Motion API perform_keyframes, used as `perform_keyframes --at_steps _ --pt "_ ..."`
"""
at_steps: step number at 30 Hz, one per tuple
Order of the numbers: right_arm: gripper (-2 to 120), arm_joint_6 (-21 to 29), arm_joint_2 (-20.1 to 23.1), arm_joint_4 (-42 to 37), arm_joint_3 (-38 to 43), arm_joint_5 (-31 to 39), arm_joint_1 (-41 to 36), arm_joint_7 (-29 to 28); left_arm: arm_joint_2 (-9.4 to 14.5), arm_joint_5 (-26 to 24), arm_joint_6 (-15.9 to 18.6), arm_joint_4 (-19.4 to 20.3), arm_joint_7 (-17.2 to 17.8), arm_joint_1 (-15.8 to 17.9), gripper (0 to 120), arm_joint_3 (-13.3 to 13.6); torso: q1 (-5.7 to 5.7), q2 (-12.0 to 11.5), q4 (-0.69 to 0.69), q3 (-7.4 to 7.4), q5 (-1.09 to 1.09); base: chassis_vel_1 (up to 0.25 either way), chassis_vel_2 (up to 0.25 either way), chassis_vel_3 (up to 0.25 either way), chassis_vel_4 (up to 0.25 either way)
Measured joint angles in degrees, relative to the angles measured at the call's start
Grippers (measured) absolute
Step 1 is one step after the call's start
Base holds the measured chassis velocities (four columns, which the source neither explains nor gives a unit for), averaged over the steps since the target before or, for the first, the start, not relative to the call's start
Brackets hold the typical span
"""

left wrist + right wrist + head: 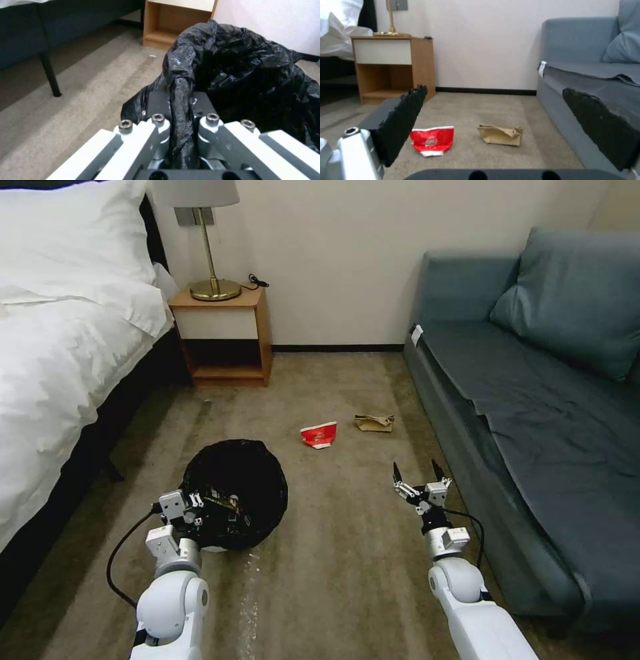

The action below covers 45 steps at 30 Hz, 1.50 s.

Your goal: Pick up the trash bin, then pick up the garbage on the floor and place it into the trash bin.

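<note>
The trash bin [240, 483], lined with a crinkly black bag, stands on the carpet in front of me on the left. My left gripper [199, 508] is shut on its near rim. In the left wrist view the fingers [159, 105] pinch a fold of the black bag of the trash bin [246, 72]. Of the garbage, a crushed red-and-white cup [319, 435] [432, 140] and a crumpled brown paper [374, 423] [501, 135] lie on the carpet farther ahead. My right gripper [419, 472] [495, 91] hovers open short of them, holding nothing.
A bed with white bedding [60, 353] runs along the left. A wooden nightstand [223, 337] with a brass lamp [212, 260] stands against the back wall. A grey-blue sofa [533, 400] lines the right side. Beige carpet [333, 553] lies between.
</note>
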<state>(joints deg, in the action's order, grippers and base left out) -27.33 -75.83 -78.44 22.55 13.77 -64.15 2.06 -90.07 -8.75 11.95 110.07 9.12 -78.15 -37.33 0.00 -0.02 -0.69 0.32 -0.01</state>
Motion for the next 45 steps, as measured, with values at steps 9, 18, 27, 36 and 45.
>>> perform_keyframes --at_steps 9,18,27,36,45 --pt "100 -0.47 -0.10 0.43 0.36 0.12 0.04 0.58 0.00 0.08 -0.01 0.17 -0.01 0.04 5 0.17 0.00 0.00 0.00 0.00 0.00 -0.128 0.121 0.121 -0.117" --pt "100 -0.64 -0.06 0.65 0.29 0.10 -0.06 0.90 0.00 0.11 -0.01 0.27 0.00 -0.19 5 0.20 0.00 0.00 0.00 0.00 0.00 -0.115 0.113 0.105 -0.116" --pt "100 -0.65 -0.06 0.83 0.14 0.03 0.30 1.03 0.05 0.11 -0.01 0.34 0.02 -0.45 5 0.27 0.00 0.00 0.00 0.00 0.00 -0.116 0.117 0.114 -0.112" --pt "100 -0.76 -0.36 1.12 0.09 -0.23 -0.06 1.12 0.20 -0.17 -0.01 0.42 0.02 -0.58 5 -0.12 0.00 0.00 0.00 0.00 0.00 -0.120 0.124 0.135 -0.127" --pt "100 -1.33 -0.45 1.37 0.17 -0.40 0.12 1.17 0.25 -0.18 -0.02 0.45 0.01 -0.36 5 -0.01 0.00 0.00 0.00 0.00 0.00 -0.130 0.129 0.119 -0.124"
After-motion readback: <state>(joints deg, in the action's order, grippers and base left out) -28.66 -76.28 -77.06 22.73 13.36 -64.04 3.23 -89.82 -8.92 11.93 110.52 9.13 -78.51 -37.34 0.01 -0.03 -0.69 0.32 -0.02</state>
